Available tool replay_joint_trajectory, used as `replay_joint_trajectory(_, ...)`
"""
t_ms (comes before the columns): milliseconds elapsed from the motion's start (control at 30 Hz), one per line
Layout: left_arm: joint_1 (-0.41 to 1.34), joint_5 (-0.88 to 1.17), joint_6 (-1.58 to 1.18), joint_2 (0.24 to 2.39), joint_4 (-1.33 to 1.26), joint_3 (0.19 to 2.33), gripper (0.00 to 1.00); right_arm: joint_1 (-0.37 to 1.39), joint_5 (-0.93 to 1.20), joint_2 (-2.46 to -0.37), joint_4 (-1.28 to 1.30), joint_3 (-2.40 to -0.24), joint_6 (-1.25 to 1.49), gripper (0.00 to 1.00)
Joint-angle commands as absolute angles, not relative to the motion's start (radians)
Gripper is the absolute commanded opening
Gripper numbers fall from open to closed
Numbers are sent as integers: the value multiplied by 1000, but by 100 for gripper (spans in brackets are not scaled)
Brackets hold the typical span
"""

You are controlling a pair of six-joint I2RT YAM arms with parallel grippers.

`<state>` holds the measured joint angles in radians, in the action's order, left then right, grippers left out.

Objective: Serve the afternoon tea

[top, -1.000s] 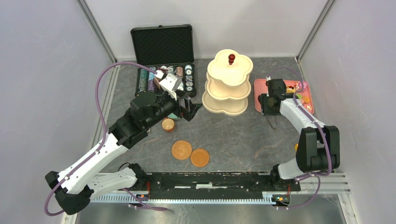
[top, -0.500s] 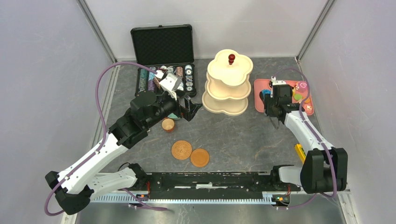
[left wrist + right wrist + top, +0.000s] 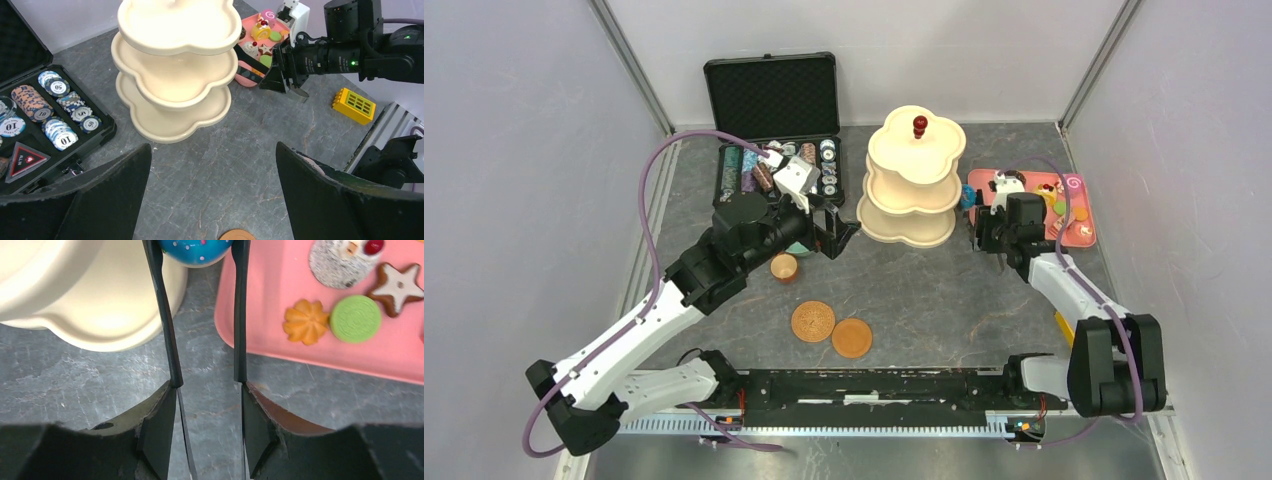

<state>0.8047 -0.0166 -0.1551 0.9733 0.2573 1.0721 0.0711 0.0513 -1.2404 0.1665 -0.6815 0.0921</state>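
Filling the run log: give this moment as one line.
right end effector: shut on blue sprinkled pastry | left end effector: open, empty

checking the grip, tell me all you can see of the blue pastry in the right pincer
The blue pastry is small and rounded, glossy teal-blue with tiny pink and white dots, plastic by its look. Only its lower part shows in the wrist view. The right pincer clamps it at its tips, one finger on each side, between the cream stand and the pink tray.

So the chip case [image 3: 774, 130] sits left of the tiered stand [image 3: 914, 180], pastry tray [image 3: 310, 352] right of it, small cup [image 3: 784, 267] and two saucers [image 3: 813, 321] out front-left.
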Motion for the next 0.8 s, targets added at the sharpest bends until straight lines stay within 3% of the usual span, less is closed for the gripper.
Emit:
replay_joint_trajectory(0,809,-3,-128,979,216,1069,100,73,147,-1275,-67,-646,107,0)
replay_joint_trajectory(767,808,29,-138,1009,227,1080,100,134,170,-1547,-304,-715,102,6)
